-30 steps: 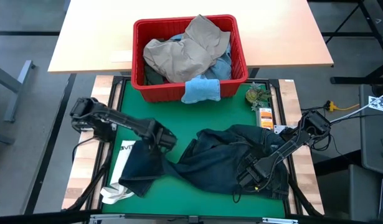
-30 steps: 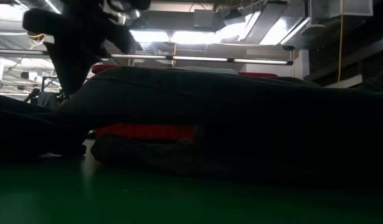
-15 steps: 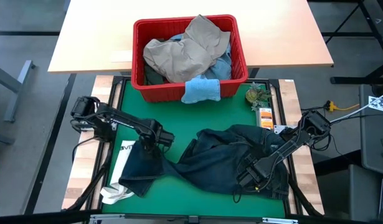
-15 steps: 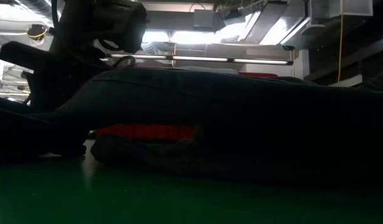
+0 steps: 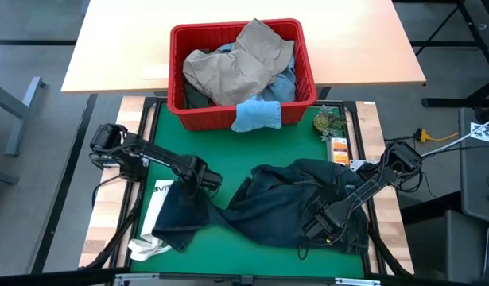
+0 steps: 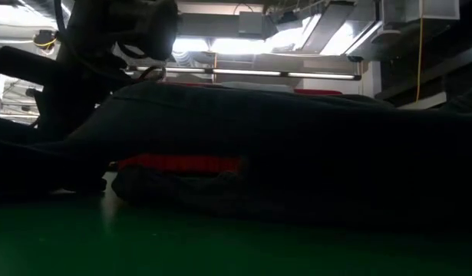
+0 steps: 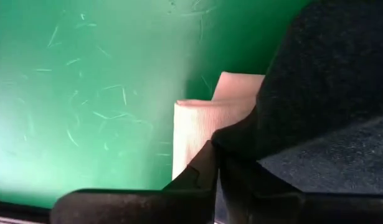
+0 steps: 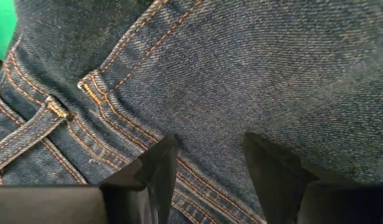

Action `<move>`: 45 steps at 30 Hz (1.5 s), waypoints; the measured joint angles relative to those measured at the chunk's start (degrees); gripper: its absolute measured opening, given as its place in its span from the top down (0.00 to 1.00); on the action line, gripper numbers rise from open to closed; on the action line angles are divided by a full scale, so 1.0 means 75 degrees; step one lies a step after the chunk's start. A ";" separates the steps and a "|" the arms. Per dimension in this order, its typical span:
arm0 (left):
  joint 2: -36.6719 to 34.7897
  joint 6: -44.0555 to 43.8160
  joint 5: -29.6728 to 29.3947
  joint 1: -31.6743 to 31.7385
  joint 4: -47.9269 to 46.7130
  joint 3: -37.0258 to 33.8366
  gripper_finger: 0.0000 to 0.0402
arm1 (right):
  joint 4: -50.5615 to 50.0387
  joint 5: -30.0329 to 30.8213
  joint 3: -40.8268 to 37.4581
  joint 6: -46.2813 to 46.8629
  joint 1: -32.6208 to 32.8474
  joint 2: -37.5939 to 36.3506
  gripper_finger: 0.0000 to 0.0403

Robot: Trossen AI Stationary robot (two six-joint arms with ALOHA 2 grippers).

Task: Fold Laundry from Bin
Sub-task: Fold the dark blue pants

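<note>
Dark navy jeans (image 5: 284, 202) lie crumpled on the green mat, one leg (image 5: 184, 214) stretched toward the left over a white tote bag (image 5: 153, 208). My left gripper (image 5: 198, 184) stands shut at that leg's far edge, pointing down. My right gripper (image 5: 320, 224) is open over the jeans' waistband end (image 8: 66, 118), its fingertips at the denim. The red bin (image 5: 175, 71) at the far edge holds khaki trousers (image 5: 236, 63) and other laundry. A small light blue cloth (image 5: 256, 115) hangs over its near rim. My left gripper pinches the edge of the jeans leg (image 7: 250, 134) between its two shut fingers (image 7: 200, 174), coming from above. The leg lies slack on the tote bag (image 7: 197, 121) and the mat. My right gripper's open fingertips (image 8: 157, 165) stand at the denim below the waistband; whether they touch it, I cannot tell.
A small plant (image 5: 327, 121) and an orange packet (image 5: 338, 149) lie at the mat's far right. Bare green mat (image 5: 220, 147) stretches between the bin and the jeans. In the low view the jeans (image 6: 282, 153) block most of the bin (image 6: 178, 162).
My left gripper has sunk onto the far edge of the jeans leg and shifted slightly toward the table's left and near edges. The jeans lie as before. My right arm has kept still.
</note>
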 joint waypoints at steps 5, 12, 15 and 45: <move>0.0000 -0.0164 -0.0329 -0.0285 -0.0672 0.0563 0.99 | -0.0003 -0.0003 0.0003 0.0038 0.0000 0.0000 0.53; 0.0000 -0.0553 -0.1261 -0.0497 -0.2292 0.1974 1.00 | -0.0013 -0.0004 0.0003 0.0119 0.0000 0.0000 0.53; 0.0000 -0.0926 -0.2116 -0.0568 -0.3080 0.2756 1.00 | -0.0039 -0.0077 0.0006 0.0574 0.0000 0.0000 0.53; -0.1426 -0.4069 -0.2102 -0.2021 -0.2689 0.2761 1.00 | -0.0225 -0.0951 0.0006 0.1754 -0.0003 -0.0003 0.53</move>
